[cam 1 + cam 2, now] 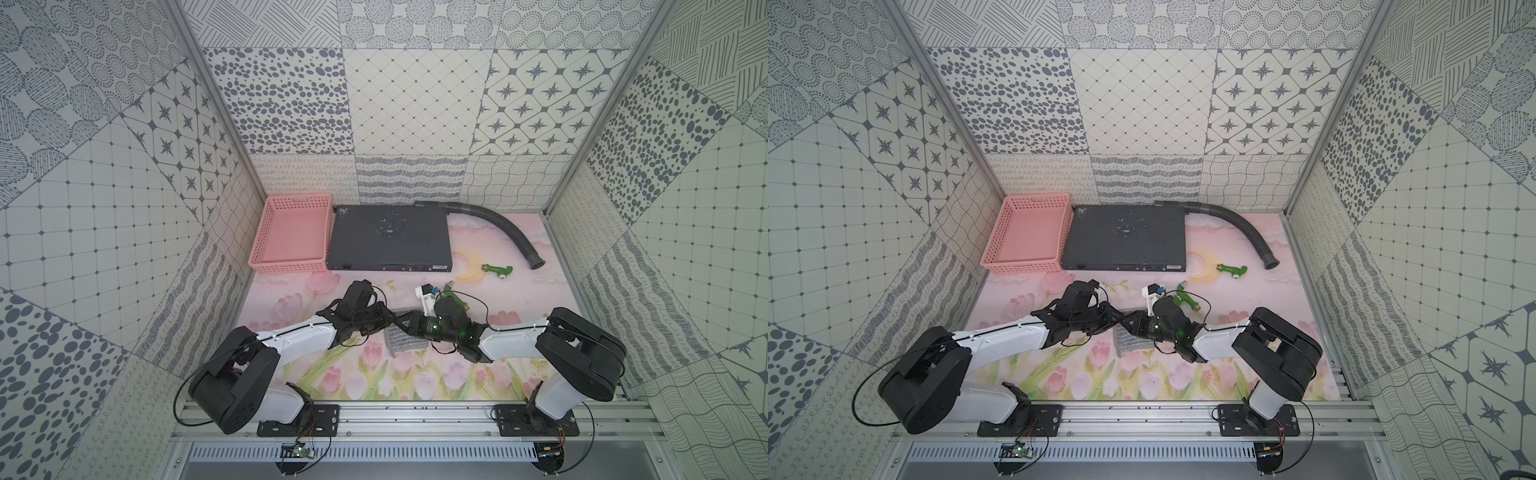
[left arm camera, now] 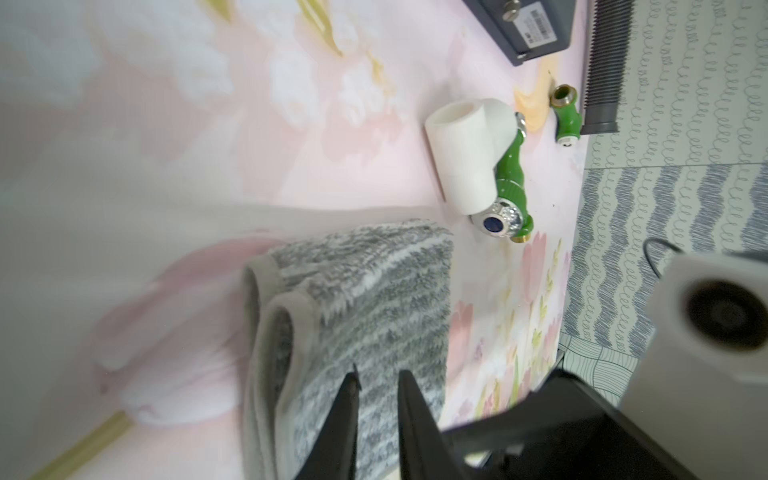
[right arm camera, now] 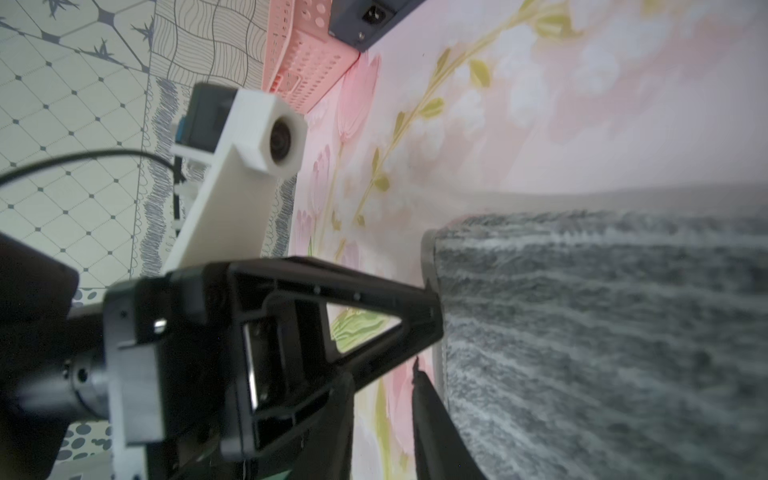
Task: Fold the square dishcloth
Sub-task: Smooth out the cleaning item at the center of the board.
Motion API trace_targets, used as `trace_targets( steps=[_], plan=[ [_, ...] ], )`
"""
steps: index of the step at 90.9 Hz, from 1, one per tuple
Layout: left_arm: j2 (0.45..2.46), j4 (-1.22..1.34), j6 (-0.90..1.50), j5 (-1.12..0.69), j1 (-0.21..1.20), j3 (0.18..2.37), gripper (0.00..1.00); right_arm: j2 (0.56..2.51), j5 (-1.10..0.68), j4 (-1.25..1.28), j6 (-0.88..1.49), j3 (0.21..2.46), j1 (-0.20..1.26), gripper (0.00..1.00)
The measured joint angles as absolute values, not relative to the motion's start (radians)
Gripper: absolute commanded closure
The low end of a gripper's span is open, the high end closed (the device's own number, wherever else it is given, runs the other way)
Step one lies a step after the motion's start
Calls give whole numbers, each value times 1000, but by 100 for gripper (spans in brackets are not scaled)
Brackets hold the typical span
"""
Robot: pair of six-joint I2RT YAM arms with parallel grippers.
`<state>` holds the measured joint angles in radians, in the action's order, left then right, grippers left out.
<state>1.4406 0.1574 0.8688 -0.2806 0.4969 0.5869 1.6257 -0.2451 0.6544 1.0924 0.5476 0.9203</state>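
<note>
Square dishcloth (image 1: pixel 405 338), soft grey and fuzzy with thin whitish wavy stripes, lies doubled over on the pink flower-print table (image 1: pixel 374 386). It sits at the centre of both top views, a bit below the middle, mostly hidden under the two wrists. In the left wrist view the two hemmed edges are stacked one over the other along one side.

Left gripper (image 2: pixel 378 374): jaws narrow with a small gap. The tips are above the cloth and the cloth shows through the gap. No layer looks pinched. In the right wrist view one left finger (image 3: pixel 424 307) hovers in front of the cloth's hemmed edge.

Right gripper (image 3: pixel 382 384): jaws narrow and slightly apart, with only table visible between them. The cloth is just beside one finger.

In both top views the two grippers meet tip to tip over the cloth's upper end.

- Pink perforated plastic basket (image 1: pixel 286 264): centre-left, touching or just beside the box.
- Flat dark grey metal box (image 1: pixel 388 237): centre.
- Grey corrugated hose (image 1: pixel 498 224): curves from behind the box toward the right.
- Small green plastic tap (image 1: pixel 498 271): right of the box, near the hose end.
- Second green valve with a white pipe piece (image 2: pixel 513 166): near the cloth, apart from it.
</note>
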Motion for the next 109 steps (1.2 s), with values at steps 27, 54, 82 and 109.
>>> trace_targets(
  steps=[27,54,82,109],
  plan=[
    [1551,194,852,-292,446,597,82,1738,-237,854,1188,419,952,74],
    [1597,232,841,-323,424,611,82,1978,-236,1337,1316,335,946,75],
    [1597,247,837,-326,419,611,78,1953,-230,1334,1331,327,959,69],
    [1494,217,833,-316,418,613,54,1491,-185,765,1147,455,981,56]
  ],
)
